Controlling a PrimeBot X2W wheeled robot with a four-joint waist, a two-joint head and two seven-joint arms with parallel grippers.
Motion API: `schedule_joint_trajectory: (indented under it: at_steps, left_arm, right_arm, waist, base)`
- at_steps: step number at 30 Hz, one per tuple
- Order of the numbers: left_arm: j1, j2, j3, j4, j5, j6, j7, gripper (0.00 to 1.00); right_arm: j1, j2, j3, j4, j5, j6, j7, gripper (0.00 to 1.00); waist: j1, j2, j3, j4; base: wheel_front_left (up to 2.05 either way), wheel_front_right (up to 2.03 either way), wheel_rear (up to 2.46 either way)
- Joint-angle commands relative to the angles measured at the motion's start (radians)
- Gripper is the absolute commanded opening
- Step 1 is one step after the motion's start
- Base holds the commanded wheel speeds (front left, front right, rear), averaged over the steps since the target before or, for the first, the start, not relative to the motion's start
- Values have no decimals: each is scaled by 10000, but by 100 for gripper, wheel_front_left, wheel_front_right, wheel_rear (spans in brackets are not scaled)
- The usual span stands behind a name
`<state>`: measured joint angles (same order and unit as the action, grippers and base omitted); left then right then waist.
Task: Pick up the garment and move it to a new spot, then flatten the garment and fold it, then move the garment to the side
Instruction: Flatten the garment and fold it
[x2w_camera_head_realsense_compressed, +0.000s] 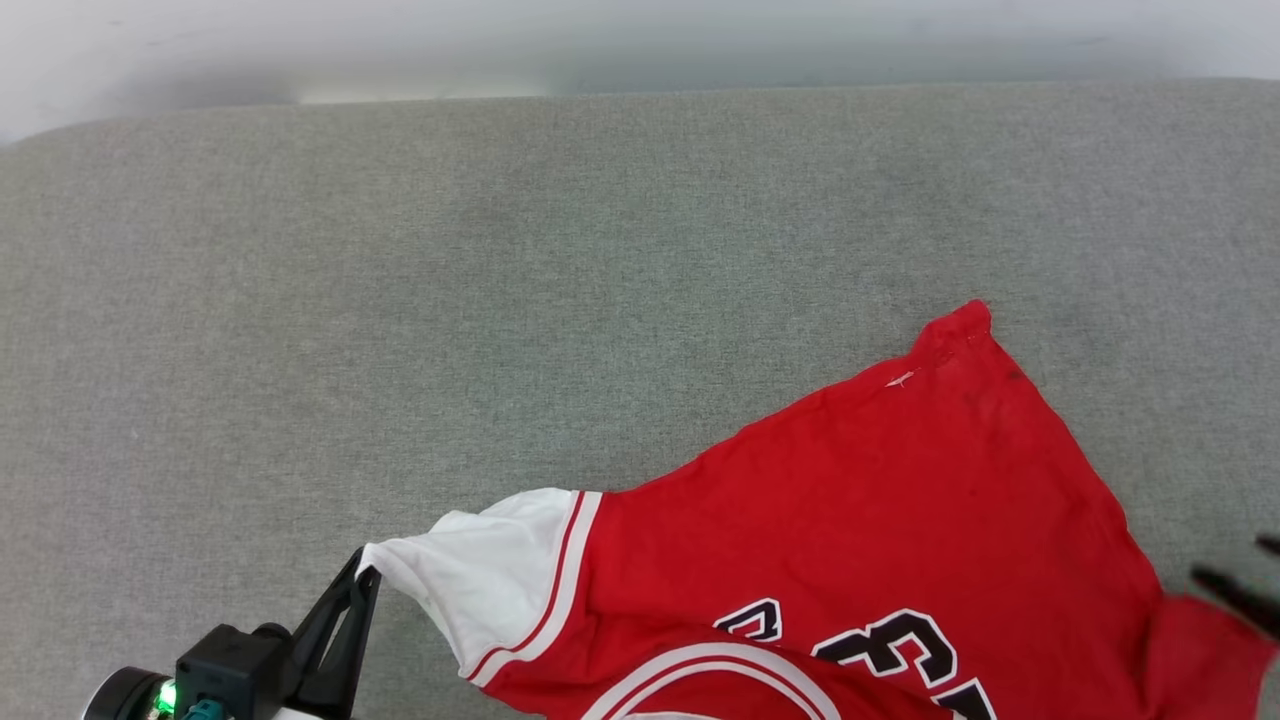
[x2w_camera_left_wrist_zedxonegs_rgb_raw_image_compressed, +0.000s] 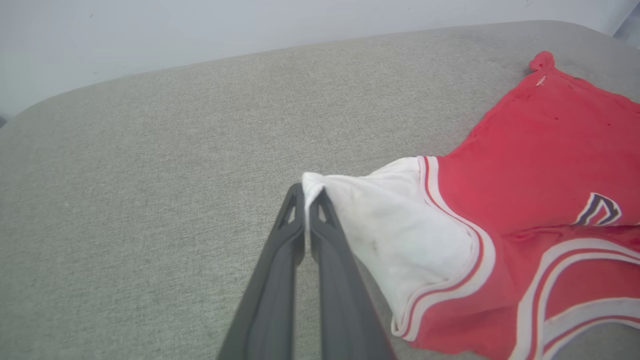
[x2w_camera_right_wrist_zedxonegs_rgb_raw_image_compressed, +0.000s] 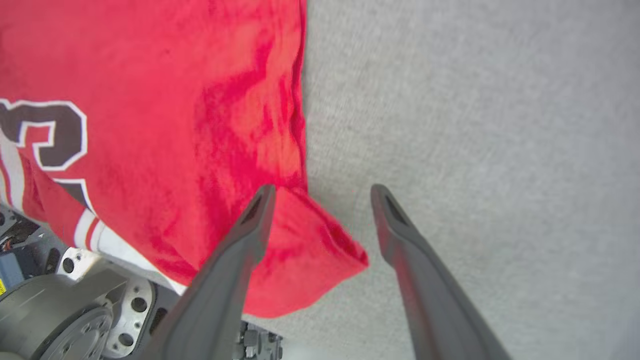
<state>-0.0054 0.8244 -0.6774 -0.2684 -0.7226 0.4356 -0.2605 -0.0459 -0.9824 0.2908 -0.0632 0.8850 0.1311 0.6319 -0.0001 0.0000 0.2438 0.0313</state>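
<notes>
The garment (x2w_camera_head_realsense_compressed: 880, 500), a red jersey with a white sleeve and black number, lies spread over the grey cushion's near right. My left gripper (x2w_camera_head_realsense_compressed: 362, 572) at the lower left is shut on the tip of the white sleeve (x2w_camera_left_wrist_zedxonegs_rgb_raw_image_compressed: 400, 230), pulling it taut; the left wrist view shows the cloth pinched between the fingertips (x2w_camera_left_wrist_zedxonegs_rgb_raw_image_compressed: 306, 192). In the right wrist view my right gripper (x2w_camera_right_wrist_zedxonegs_rgb_raw_image_compressed: 322, 189) stands open above the jersey's red corner (x2w_camera_right_wrist_zedxonegs_rgb_raw_image_compressed: 310, 255), which lies loose between and below the fingers. That gripper's dark fingertips (x2w_camera_head_realsense_compressed: 1240, 590) show at the head view's right edge.
The grey fabric surface (x2w_camera_head_realsense_compressed: 500, 280) stretches wide to the left and far side, ending at a pale wall (x2w_camera_head_realsense_compressed: 640, 40). The robot's own base (x2w_camera_right_wrist_zedxonegs_rgb_raw_image_compressed: 60, 300) shows under the jersey's near edge in the right wrist view.
</notes>
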Motion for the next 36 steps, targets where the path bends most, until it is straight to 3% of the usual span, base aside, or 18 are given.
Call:
schedule_joint_trajectory:
  at_steps: [1, 7, 11, 14, 24, 33, 34, 35, 36]
  left_arm:
    - [-93, -42, -28, -32, 78, 21, -57, 0]
    - [-403, -132, -105, 3, 208, -76, 1, 0]
    - [-750, -235, -160, 16, 365, -211, 62, 0]
    - [-962, -329, -211, 59, 421, -317, 92, 0]
    - [-1826, -815, -461, 400, 707, -677, 119, 0]
    - [-2161, -1052, -524, 627, 789, -805, 99, 0]
    - [-2183, -1100, -529, 753, 743, -817, 90, 0]
    - [-2173, -1099, -519, 788, 714, -821, 87, 0]
    - [-2168, -1098, -512, 829, 708, -826, 86, 0]
  right_arm:
    - [-373, -63, -426, -384, -77, -8, 139, 100]
    - [-1898, -224, -1062, -1616, -440, -8, 1339, 100]
    - [-3393, -356, -215, -1862, -913, -8, 2615, 100]
    - [-4251, -109, 347, -1691, -1051, -8, 3096, 100]
    - [-7600, 1406, 2718, 957, -1370, -8, 4483, 100]
    - [-8083, 2072, 4366, 2987, -1234, -6, 3744, 100]
    - [-8046, 2125, 4755, 3247, -1067, -4, 3223, 27]
    - [-8095, 2124, 4837, 3276, -1044, -4, 3005, 0]
    - [-8199, 2108, 4884, 3305, -1053, -4, 2734, 0]
  waist:
    - [1, 0, 29, 57]
    - [1, 0, 315, 286]
    - [1, 0, 698, 521]
    - [1, 0, 922, 682]
    - [1, 0, 1837, 1349]
    - [1, 0, 2213, 1611]
    - [1, 0, 2121, 1553]
    - [1, 0, 2056, 1512]
    - [1, 0, 1972, 1467]
  base:
    - [0, 0, 0]
    - [0, 0, 0]
    - [0, 0, 0]
    - [0, 0, 0]
    - [0, 0, 0]
    - [0, 0, 0]
    - [0, 0, 0]
    - [0, 0, 0]
    - [0, 0, 0]
